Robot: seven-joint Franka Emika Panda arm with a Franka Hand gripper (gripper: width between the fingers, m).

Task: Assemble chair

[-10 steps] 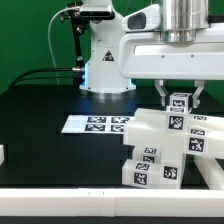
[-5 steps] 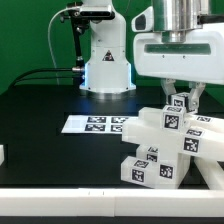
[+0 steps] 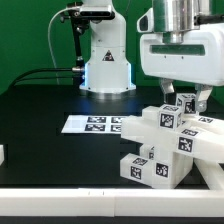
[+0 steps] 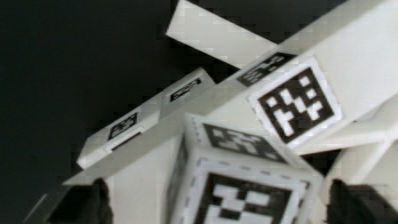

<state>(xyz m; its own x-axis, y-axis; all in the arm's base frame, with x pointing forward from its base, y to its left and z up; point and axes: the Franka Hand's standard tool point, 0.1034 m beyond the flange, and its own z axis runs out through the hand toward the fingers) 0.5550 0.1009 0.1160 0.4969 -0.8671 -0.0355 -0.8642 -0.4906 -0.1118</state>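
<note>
A: Where does the chair (image 3: 168, 140) lie against the claw?
B: The gripper (image 3: 186, 98) hangs directly over the upper end of the white pieces, at the exterior view's right. One tagged block end (image 3: 186, 103) stands between the two fingers (image 3: 167, 93).
A: Claw state?
B: The fingers stand wide, one on each side of the block end. Whether the pads touch the block, the pictures do not show. It reads as released, not clenched.
A: Position of the chair on the table (image 3: 50, 105)?
B: On the black table near its front edge, at the exterior view's right, just beside the marker board (image 3: 95, 124). The pieces lean on one another, tilted, not flat.
A: Wrist view?
B: Tagged white bars (image 4: 294, 95) crossing at angles, very close to the camera. A blurred block face (image 4: 240, 180) fills the foreground.
A: Containers?
B: No entry.
A: Counts?
B: One gripper, one marker board, one robot base (image 3: 105, 60) behind. The chair pieces overlap; an exact count cannot be told. One small white piece (image 3: 3, 155) sits at the exterior view's left edge.
</note>
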